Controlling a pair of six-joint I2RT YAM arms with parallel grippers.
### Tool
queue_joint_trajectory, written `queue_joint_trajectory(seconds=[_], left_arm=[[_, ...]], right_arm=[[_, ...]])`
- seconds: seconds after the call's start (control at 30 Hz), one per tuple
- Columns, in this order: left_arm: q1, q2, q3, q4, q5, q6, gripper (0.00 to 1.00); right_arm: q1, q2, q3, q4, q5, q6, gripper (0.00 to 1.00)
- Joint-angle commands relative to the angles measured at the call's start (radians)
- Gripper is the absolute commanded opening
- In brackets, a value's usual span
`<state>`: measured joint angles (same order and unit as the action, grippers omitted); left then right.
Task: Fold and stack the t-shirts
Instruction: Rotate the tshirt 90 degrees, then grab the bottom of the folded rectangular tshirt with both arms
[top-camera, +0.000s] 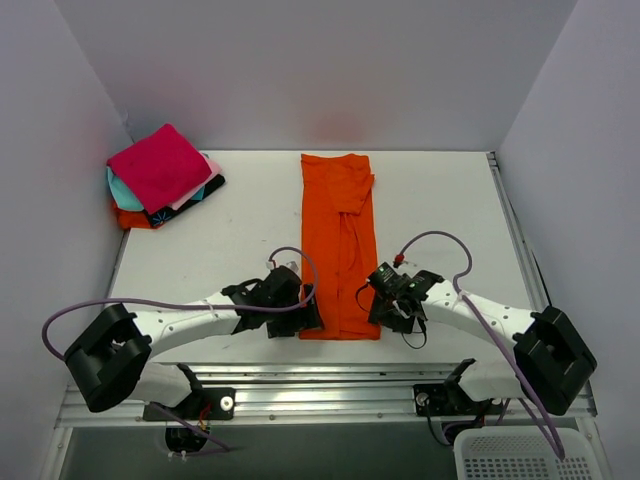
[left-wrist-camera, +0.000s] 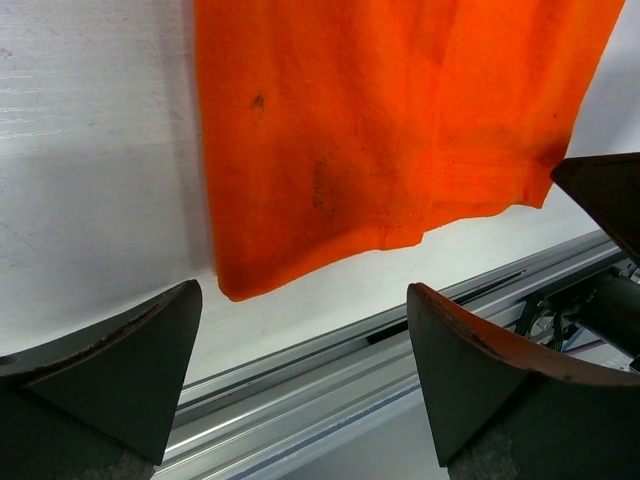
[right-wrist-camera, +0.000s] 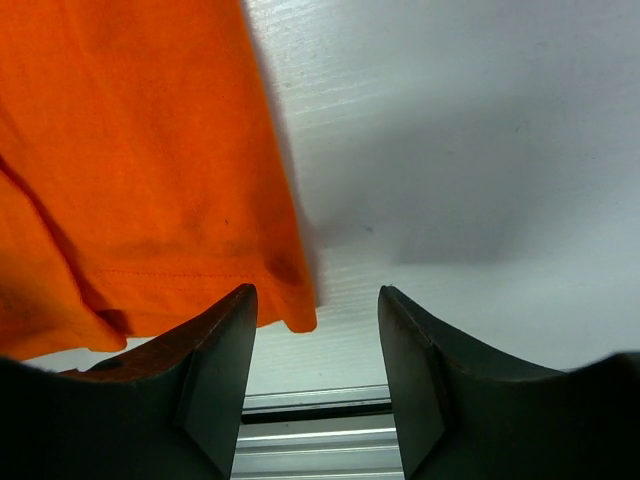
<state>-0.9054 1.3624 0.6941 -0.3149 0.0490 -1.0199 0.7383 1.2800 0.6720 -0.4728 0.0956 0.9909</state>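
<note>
The large orange t-shirt (top-camera: 339, 240) lies folded into a long narrow strip down the middle of the table, its hem at the near edge. My left gripper (top-camera: 305, 318) is open and empty, just above the hem's near left corner (left-wrist-camera: 240, 280). My right gripper (top-camera: 385, 312) is open and empty, at the hem's near right corner (right-wrist-camera: 295, 315). A stack of small folded t-shirts (top-camera: 163, 175), magenta on top with teal, pink, orange and black below, sits at the far left.
The table's near metal rail (left-wrist-camera: 400, 360) runs just below the hem, also in the right wrist view (right-wrist-camera: 310, 420). A white basket (top-camera: 520, 455) sits off the table at the near right. Grey walls enclose the table.
</note>
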Motion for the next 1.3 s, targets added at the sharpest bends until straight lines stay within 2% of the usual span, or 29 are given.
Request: queue_joint_trajectory(seconds=[0.0, 0.47, 0.6, 0.7, 0.73, 0.8, 0.83, 0.87, 0.9, 1.27], left_arm=[[-0.009, 0.009, -0.007, 0.069, -0.018, -0.02, 0.92], [-0.009, 0.053, -0.031, 0.103, -0.012, -0.029, 0.76], [-0.009, 0.063, -0.034, 0.112, -0.012, -0.028, 0.71], [-0.009, 0.073, -0.033, 0.126, -0.006, -0.025, 0.61], [-0.009, 0.076, -0.033, 0.129, -0.005, -0.023, 0.56], [-0.009, 0.087, -0.027, 0.134, 0.003, -0.017, 0.37], [-0.009, 0.093, -0.022, 0.131, 0.003, -0.014, 0.24], [-0.009, 0.095, -0.007, 0.113, 0.002, -0.013, 0.07], [-0.009, 0.095, 0.002, 0.1, -0.003, -0.003, 0.03], [-0.024, -0.124, 0.122, -0.186, -0.006, 0.029, 0.02]], right_arm=[[-0.002, 0.03, -0.003, 0.013, -0.003, -0.005, 0.47], [0.042, 0.093, -0.023, 0.068, -0.03, 0.015, 0.39], [0.046, 0.11, -0.034, 0.083, -0.039, 0.015, 0.29], [0.046, 0.12, -0.037, 0.094, -0.045, 0.012, 0.2], [0.046, 0.124, -0.037, 0.095, -0.048, 0.008, 0.14], [0.046, 0.128, -0.035, 0.096, -0.048, 0.008, 0.09], [0.046, 0.125, -0.037, 0.092, -0.048, 0.005, 0.05], [0.046, 0.117, -0.035, 0.086, -0.048, 0.003, 0.03], [0.047, 0.111, -0.026, 0.077, -0.043, 0.0, 0.01], [0.055, -0.054, 0.141, -0.292, 0.007, -0.043, 0.0]])
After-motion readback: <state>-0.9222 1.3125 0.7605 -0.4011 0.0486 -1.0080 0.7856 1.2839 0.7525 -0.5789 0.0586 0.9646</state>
